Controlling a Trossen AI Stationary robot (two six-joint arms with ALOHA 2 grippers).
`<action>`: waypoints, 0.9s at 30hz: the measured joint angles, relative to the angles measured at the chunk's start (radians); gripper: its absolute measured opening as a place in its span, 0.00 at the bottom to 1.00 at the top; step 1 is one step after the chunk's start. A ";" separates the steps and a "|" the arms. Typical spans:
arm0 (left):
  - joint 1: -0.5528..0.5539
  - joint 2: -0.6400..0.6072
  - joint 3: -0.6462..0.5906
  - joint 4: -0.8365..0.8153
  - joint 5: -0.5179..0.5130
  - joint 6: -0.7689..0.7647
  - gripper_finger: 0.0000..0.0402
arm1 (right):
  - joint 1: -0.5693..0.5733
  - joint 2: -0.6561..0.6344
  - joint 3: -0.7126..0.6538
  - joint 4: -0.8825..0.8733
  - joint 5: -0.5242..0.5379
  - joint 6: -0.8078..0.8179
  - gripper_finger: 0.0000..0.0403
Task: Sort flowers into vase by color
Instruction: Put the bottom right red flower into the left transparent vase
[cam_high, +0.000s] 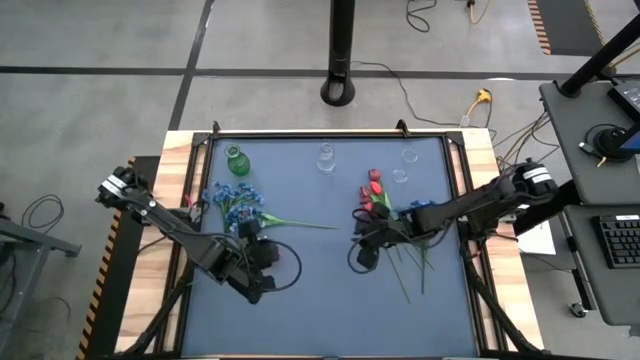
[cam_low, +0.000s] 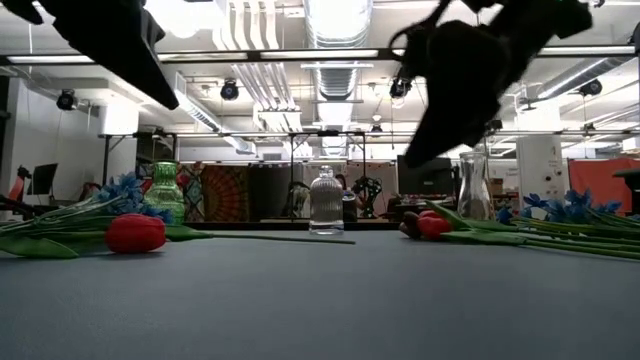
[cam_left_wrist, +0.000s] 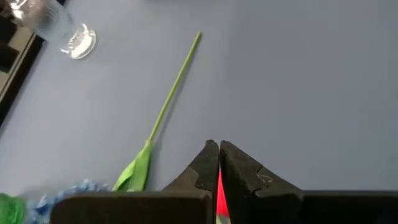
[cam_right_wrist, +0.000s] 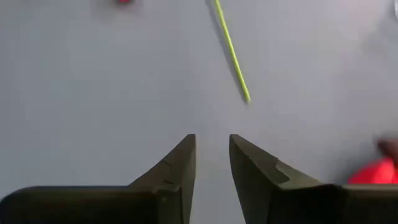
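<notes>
From above, the blue mat (cam_high: 330, 300) fills a wooden-edged table (cam_high: 172, 175). The left gripper (cam_high: 247, 233) sits at the mat's left-centre by the blue blossoms (cam_high: 235, 200), and a green stem (cam_high: 300, 222) runs from that bunch toward the middle. A green vase (cam_high: 236, 160) stands near the back-left corner and a clear vase (cam_high: 326, 157) at the back edge. The right gripper (cam_high: 362, 237) hangs right of centre beside the red tulips (cam_high: 375, 190). The front half of the mat lies open between and before the arms.

At table height, a red tulip bud (cam_low: 135, 233) lies on the left with leaves around it. The clear bottle (cam_low: 326, 202) stands mid-back, and more red buds (cam_low: 430, 224) lie to the right. Both arms show overhead as dark shapes.

In the left wrist view the left gripper (cam_left_wrist: 219, 163) is pressed together with a sliver of red below its fingers, holding nothing. The green stem (cam_left_wrist: 171, 93) lies ahead.

In the right wrist view the right gripper (cam_right_wrist: 212, 165) is parted over bare mat, holding nothing. A stem tip (cam_right_wrist: 233, 56) lies beyond it.
</notes>
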 joint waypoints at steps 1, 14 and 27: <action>-0.005 -0.008 0.000 -0.001 -0.001 -0.001 0.00 | 0.000 0.014 0.016 -0.001 0.007 -0.035 0.25; -0.199 -0.135 -0.002 0.017 -0.331 0.004 0.00 | -0.039 0.162 0.147 -0.006 0.047 -0.276 0.47; -0.268 -0.146 -0.002 0.008 -0.498 0.077 0.00 | -0.131 0.157 0.147 -0.230 0.124 -0.018 0.47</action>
